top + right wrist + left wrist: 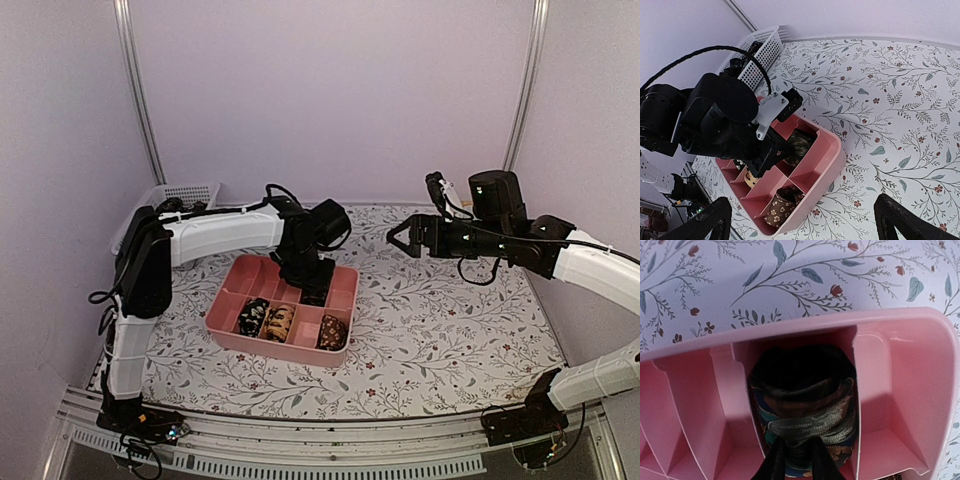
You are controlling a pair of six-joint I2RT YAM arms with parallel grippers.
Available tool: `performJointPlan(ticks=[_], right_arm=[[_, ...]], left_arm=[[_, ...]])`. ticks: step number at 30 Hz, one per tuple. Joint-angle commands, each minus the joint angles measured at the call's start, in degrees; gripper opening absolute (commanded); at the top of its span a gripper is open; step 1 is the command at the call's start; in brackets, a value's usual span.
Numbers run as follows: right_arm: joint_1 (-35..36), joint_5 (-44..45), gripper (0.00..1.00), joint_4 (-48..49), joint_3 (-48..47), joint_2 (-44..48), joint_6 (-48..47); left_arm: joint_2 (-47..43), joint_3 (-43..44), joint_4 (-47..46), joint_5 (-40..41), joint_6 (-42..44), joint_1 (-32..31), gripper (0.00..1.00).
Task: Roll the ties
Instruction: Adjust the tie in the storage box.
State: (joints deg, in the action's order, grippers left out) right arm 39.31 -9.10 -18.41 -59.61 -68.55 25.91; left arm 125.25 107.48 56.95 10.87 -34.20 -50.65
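L claw (pixel 798 445) narrow — pinched on coiled tie (pixel 805 405) in pink tray (pixel 890 365); R claw (pixel 402 238) wide, mid-air

A robotics lab test cell, by the look of it: the left arm (pixel 215 232) and the right arm (pixel 590 265) are bolted to an aluminium rail (pixel 330 432) at the edge of a flower-print tabletop (pixel 430 330), boxed in by plain lilac wall panels (pixel 330 100) and bare metal posts (pixel 141 100), with loose cables (pixel 478 275) trailing.

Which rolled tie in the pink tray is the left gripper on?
The dark tie alone in the tray's back row, under the left gripper; the other three coils sit in the front row.
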Motion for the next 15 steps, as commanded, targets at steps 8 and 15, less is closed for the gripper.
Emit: performJointPlan(ticks=[8,15], right_arm=[[-0.11,1.26,1.00,-0.89,0.03,-2.06,-0.66],[-0.10,1.24,1.00,-0.77,0.02,-2.79,-0.67]], left_arm=[[-0.76,2.36,-1.10,-0.04,3.55,2.54,0.26],[-2.22,3.85,-2.18,-0.36,4.99,3.27,0.24]])
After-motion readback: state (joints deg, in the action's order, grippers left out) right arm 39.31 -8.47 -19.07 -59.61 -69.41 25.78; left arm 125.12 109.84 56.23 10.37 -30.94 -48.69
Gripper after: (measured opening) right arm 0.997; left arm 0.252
